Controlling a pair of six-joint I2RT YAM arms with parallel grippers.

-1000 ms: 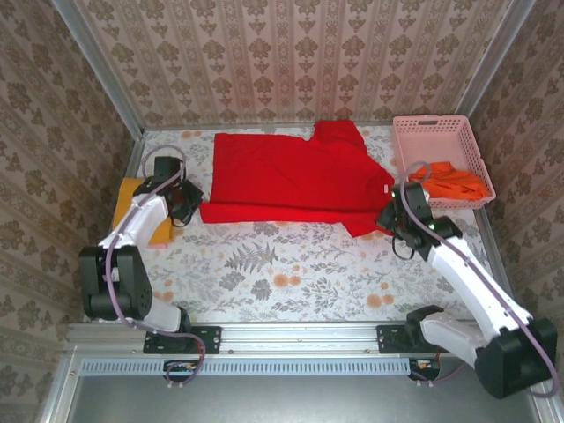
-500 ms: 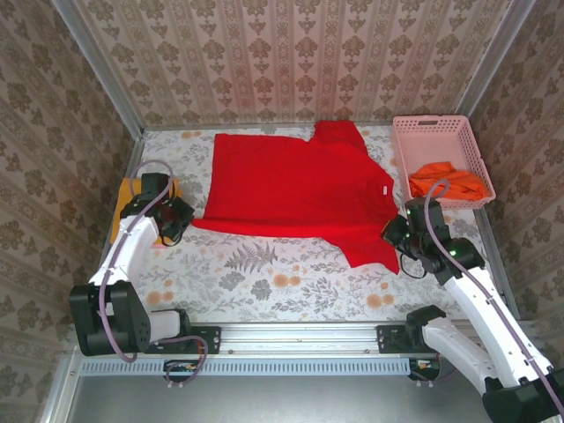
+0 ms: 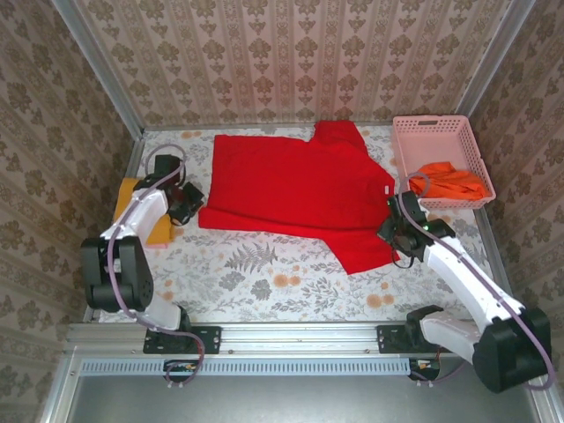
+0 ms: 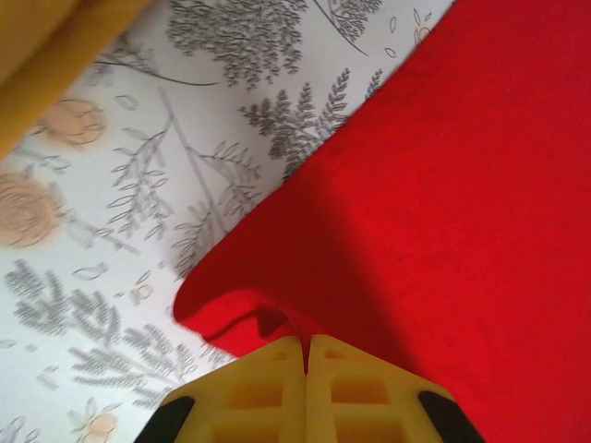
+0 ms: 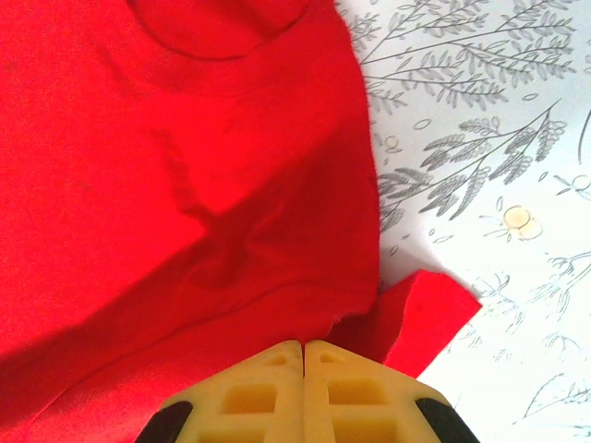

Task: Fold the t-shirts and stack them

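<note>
The red t-shirt lies spread across the back of the table, its white neck label to the right. My left gripper is shut on its near left corner; in the left wrist view the fingertips pinch a fold of red cloth. On the other side my right gripper is shut on the shirt's near right part, the yellow fingers closed on red cloth. A mustard-yellow t-shirt lies folded at the left edge. An orange t-shirt sits bunched in the basket.
The pink lattice basket stands at the back right corner. Metal frame rails and patterned walls close in the table on three sides. The floral cloth lies bare in front of the red t-shirt. The mustard cloth is just left of my left gripper.
Both grippers pulled the red t-shirt's near edge toward the front, then eased back a little. The shirt's near right flap now lies farther forward on the table.
</note>
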